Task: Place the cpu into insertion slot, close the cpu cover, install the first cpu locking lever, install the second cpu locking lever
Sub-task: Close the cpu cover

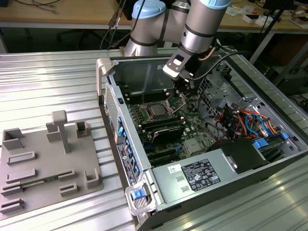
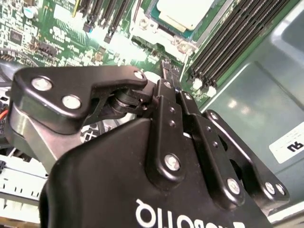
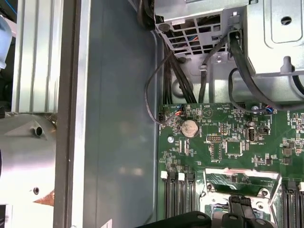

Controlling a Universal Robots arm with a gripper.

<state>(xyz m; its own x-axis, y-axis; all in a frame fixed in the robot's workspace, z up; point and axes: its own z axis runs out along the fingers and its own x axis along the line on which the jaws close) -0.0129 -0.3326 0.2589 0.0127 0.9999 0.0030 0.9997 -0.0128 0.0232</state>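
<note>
Silver-topped cpu (image 1: pixel 156 110) lay in the slot (image 2: pixel 154 35) at the centre of the exterior view. Just to its right in that frame hung the gripper (image 1: pixel 186 91), fingers (image 2: pixel 166 76) pressed together, above the green board (image 1: pixel 192 127).

Here's the silver-grey tubular arm (image 1: pixel 201 29), pale blue joint caps (image 1: pixel 144 10), black cable (image 1: pixel 216 67) alongside; matte black gripper (image 2: pixel 169 76), shiny silver screw heads (image 2: pixel 172 162), white lettering (image 2: pixel 190 216) on it.
</note>
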